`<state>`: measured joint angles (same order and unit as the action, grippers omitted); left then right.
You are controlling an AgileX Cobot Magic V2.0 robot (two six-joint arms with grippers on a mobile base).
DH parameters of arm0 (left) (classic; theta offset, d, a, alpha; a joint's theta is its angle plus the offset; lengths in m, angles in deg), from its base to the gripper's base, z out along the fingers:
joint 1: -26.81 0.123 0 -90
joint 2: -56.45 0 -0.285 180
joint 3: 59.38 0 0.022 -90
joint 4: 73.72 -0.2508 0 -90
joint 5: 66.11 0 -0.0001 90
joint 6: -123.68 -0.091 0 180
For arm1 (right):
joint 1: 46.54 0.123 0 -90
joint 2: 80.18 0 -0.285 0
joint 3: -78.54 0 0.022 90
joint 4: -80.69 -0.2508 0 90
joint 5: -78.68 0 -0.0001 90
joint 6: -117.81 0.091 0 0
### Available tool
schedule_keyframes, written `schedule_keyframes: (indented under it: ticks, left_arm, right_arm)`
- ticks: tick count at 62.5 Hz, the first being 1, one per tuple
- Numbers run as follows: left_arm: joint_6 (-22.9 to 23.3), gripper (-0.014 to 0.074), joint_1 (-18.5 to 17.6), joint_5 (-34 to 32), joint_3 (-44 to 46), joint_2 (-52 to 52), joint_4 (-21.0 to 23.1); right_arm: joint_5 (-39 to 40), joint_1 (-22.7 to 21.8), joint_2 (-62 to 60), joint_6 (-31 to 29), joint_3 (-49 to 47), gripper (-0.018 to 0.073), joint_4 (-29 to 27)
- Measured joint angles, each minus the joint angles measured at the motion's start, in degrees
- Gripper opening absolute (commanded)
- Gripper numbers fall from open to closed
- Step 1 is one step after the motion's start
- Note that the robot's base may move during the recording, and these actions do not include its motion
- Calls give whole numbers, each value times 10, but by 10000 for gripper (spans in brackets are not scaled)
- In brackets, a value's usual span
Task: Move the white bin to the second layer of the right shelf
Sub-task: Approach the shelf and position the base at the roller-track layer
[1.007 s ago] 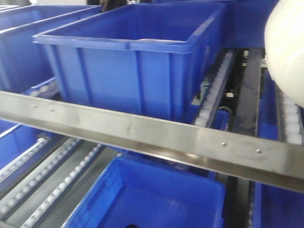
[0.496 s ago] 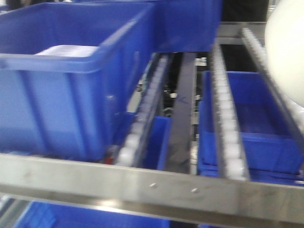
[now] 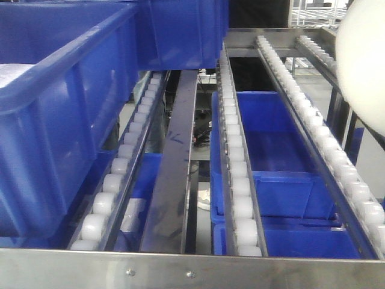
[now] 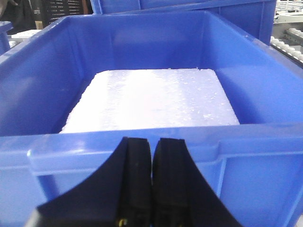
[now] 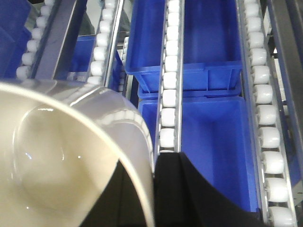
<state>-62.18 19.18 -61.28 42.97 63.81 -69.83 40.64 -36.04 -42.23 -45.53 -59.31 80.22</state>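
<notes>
The right arm's black fingers (image 5: 199, 203) are clamped on the wall of the cream-white rounded plastic bin (image 5: 61, 156). One finger lies outside the rim and a dark shape shows just inside it. The bin hangs in that grip above the near end of the sloped steel shelf level with white roller rails (image 5: 168, 90). In the front view it fills the upper right edge (image 3: 361, 66), over the right-hand rails (image 3: 313, 138). Whether its base touches the rollers cannot be told.

The left arm's black fingers (image 4: 137, 179) are pressed together with nothing between them. They are poised just in front of the near wall of a large blue rectangular plastic crate (image 4: 142, 52).

That crate holds a flat white foam slab (image 4: 151, 99) covering most of its floor. In the front view the crate (image 3: 60, 132) sits on the left part of the roller level. Below the rails stand lower blue crates (image 3: 277, 192), and their insides look bare where they show.

A steel front bar (image 3: 271, 271) closes the near edge of the level. A flat steel strip (image 3: 174, 174) runs between the left and middle rails. The lane to the right of the middle rail (image 3: 237, 174) is open from the front bar back.
</notes>
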Motion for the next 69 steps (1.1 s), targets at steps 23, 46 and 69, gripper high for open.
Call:
schedule_keyframes:
  ticks: [23,46,69]
  left_arm:
    - [0,85,0,0,0,0,0]
    - [0,85,0,0,0,0,0]
    - [0,85,0,0,0,0,0]
  right_arm:
    - [0,0,0,0,0,56,0]
    - [0,0,0,0,0,56,0]
    - [0,0,0,0,0,56,0]
